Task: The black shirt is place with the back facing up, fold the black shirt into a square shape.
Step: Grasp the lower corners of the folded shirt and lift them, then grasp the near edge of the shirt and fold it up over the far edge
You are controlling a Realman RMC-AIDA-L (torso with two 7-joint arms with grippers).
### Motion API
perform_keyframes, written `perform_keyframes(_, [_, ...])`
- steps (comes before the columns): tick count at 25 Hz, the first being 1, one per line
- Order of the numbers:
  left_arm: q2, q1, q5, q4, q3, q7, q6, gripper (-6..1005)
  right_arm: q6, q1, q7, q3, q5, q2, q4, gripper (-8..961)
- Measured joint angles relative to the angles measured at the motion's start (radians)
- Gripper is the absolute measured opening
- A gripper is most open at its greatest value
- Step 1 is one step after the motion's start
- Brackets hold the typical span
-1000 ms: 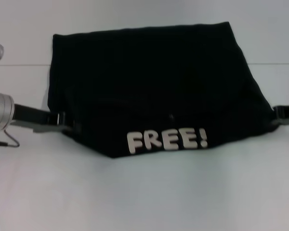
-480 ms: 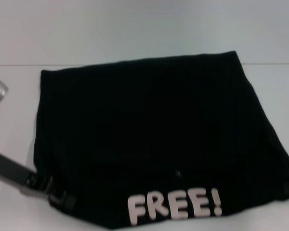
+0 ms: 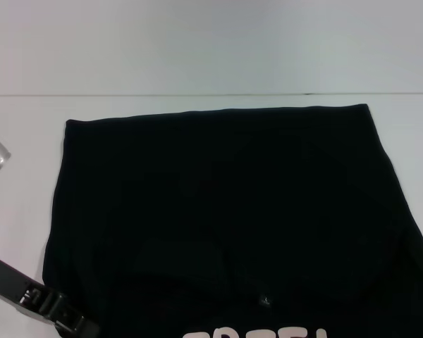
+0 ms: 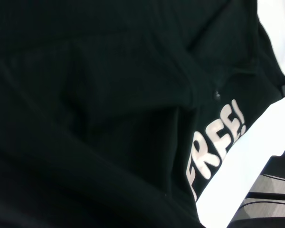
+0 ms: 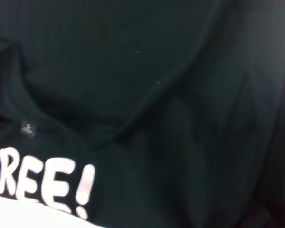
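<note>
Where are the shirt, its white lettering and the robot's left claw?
Shirt (image 3: 225,204): head view, middle of the black fabric.
Lettering (image 5: 42,185): right wrist view, on the "FREE!" letters.
Left claw (image 3: 56,315): head view, at the shirt's near left corner.

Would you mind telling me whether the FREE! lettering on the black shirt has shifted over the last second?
Yes. Judged against the fixed table seam line, the lettering on the black shirt has moved toward the robot, now partly cut off at the head view's near edge.

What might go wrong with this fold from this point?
The left gripper sits at the black shirt's near left corner while the right gripper is out of the head view, so the sides may be pulled unevenly. Loose creases near the lettering could get trapped, spoiling the square.
</note>
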Motion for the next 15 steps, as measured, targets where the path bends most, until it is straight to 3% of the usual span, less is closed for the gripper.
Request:
perform_keyframes(4, [0.008,-0.003,-0.012,0.02,-0.049,0.027,0.026,37,-0.051,0.016,-0.073,0.083,0.021,0.009,-0.001,66])
perform_keyframes(6, [0.021,-0.014,-0.022,0.011,-0.106,0.035,0.026,37,-0.079,0.038,-0.118,0.168,0.064,0.002,0.006,66])
perform_keyframes(10, [0.049,-0.041,-0.029,-0.02,-0.215,0.007,-0.02,37,-0.064,0.092,-0.143,0.308,0.146,-0.044,0.047,66])
perform_keyframes(15, [0.057,-0.06,-0.05,-0.036,-0.262,-0.076,-0.138,37,0.057,0.151,-0.15,0.366,0.22,-0.108,0.157,65])
